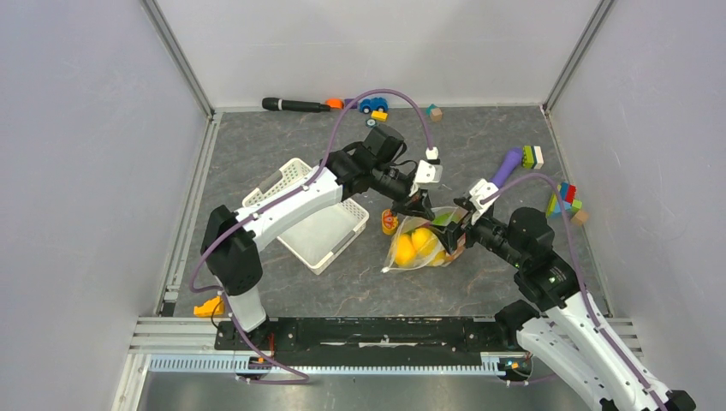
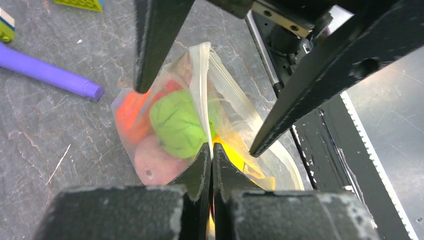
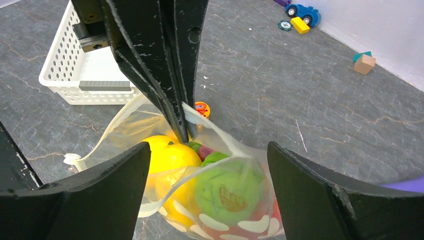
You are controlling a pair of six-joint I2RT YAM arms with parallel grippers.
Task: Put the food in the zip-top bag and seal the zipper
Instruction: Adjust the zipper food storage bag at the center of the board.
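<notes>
The zip-top bag lies at the table's middle with its mouth open. Inside are round yellow fruits, a green pepper and a purple onion; red and orange pieces show through the wall. My left gripper is shut on the bag's zipper, its tips pinching the strip. My right gripper is open, its two fingers standing either side of the bag's mouth without touching it. A small orange round toy lies on the table just outside the bag.
The white basket stands left of the bag, under the left arm. A purple stick-shaped toy lies right of the bag. Toy blocks sit at the right wall. A black stick and a blue toy car lie at the back wall.
</notes>
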